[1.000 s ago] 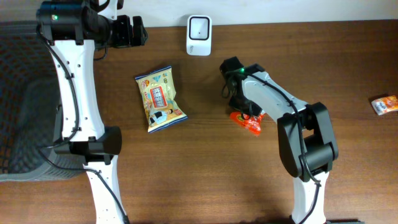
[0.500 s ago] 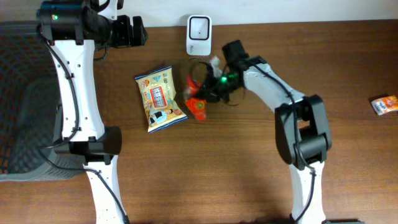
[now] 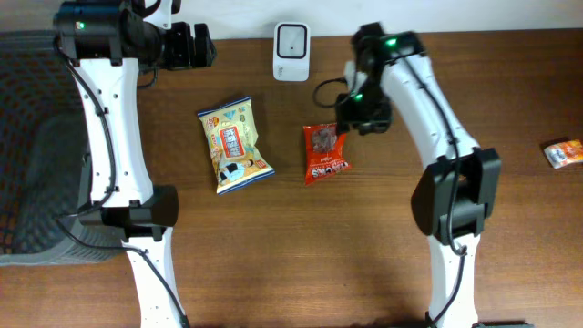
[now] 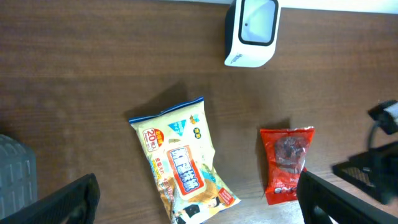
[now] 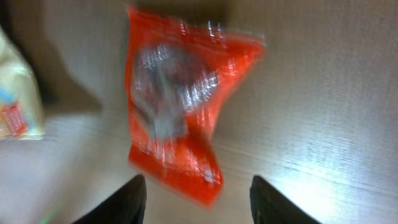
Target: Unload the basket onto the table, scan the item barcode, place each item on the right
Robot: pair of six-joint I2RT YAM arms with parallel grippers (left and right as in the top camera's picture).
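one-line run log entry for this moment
red packet: flat on table, unheld | right gripper: jaws open, near packet | left gripper: jaws open, empty | scanner: table's far edge, beyond packet

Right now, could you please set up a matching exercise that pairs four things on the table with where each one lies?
Things:
1. scanner
2. yellow bag
3. red packet
4. small orange packet

Places:
A. near the right edge of the table
B. at the back edge, around the middle
C. flat on the wood, just right of the yellow bag
D. furthest left of the four

Pairs: 1-B, 2-D, 3-C, 4-A
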